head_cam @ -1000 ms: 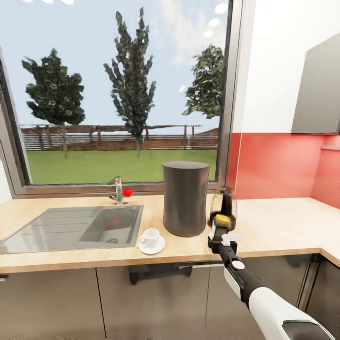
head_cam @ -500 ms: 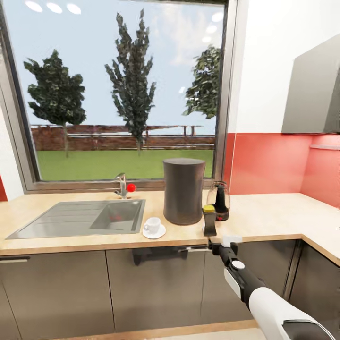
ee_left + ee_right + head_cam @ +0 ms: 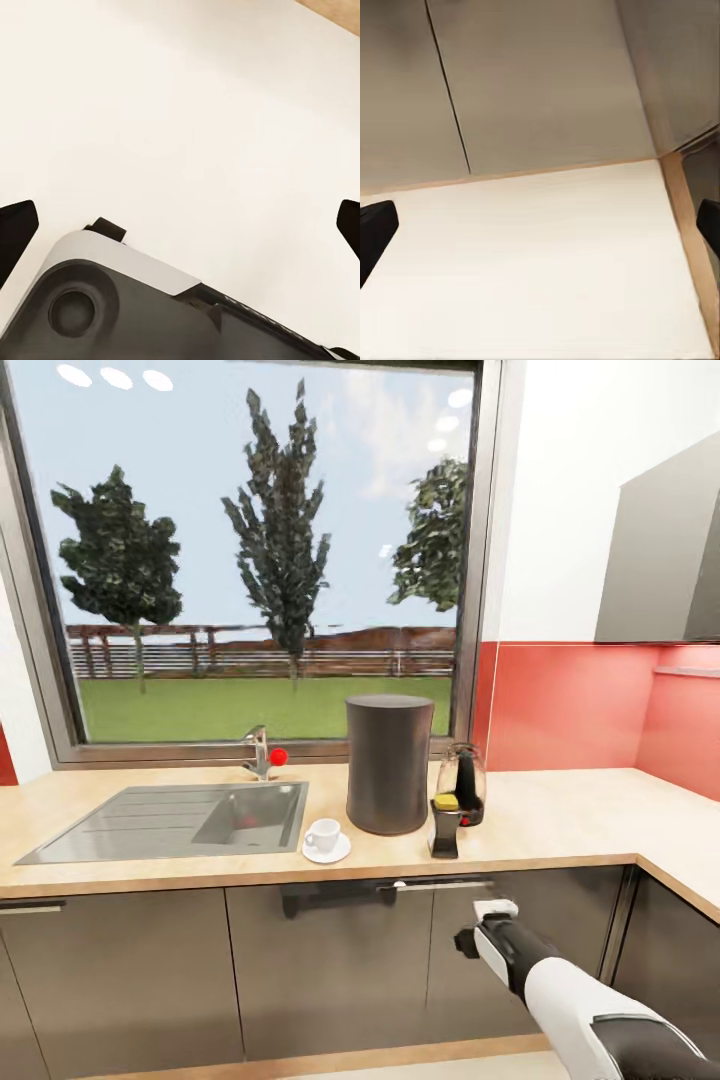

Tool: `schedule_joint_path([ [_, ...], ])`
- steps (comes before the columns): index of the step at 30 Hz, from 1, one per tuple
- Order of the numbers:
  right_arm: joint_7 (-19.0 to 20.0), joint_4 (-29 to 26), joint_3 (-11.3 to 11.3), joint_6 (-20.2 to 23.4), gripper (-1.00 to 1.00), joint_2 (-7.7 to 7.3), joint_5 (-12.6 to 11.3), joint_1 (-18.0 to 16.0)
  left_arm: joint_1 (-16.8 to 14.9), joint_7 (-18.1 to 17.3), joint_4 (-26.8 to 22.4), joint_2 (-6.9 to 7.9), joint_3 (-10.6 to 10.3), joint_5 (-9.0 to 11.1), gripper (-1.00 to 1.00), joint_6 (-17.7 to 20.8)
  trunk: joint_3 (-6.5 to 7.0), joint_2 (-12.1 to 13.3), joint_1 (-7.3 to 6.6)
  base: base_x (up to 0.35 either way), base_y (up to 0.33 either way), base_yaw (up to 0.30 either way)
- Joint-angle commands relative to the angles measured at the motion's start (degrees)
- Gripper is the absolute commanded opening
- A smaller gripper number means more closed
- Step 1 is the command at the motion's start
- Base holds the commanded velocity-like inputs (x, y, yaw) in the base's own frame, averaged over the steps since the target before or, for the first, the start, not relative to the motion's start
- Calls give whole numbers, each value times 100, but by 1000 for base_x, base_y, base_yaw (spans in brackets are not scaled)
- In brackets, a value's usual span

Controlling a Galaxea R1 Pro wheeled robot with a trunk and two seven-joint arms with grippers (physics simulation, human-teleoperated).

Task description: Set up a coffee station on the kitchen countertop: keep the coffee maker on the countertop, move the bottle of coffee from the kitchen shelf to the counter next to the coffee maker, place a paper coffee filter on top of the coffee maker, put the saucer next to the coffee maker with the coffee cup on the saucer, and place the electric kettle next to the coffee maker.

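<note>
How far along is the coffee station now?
Done: coffee maker on the countertop, cup on saucer beside it, kettle and coffee bottle on its other side. In hand: nothing; right gripper open, below the counter. Left: filter on the maker.

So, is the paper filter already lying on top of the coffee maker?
No, the flat top of the coffee maker is bare in the head view, with nothing on it.

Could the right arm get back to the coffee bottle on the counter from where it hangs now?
Probably yes. The bottle of coffee stands near the kitchen countertop's front edge, right of the coffee maker and in front of the electric kettle. The right gripper, open, hangs just below that edge with nothing between.
</note>
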Motion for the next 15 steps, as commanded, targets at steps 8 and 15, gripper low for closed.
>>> schedule_joint_path([
  [8,-39,1038,174,-115,100,78,300,29,-4,-2,3,-1,0,7,100,-18,-8,-5,0,0,0,0],
  [15,135,1304,238,-769,100,154,600,426,-4,-2,3,-3,-1,-3,100,-7,-8,-5,0,0,0,0],
])
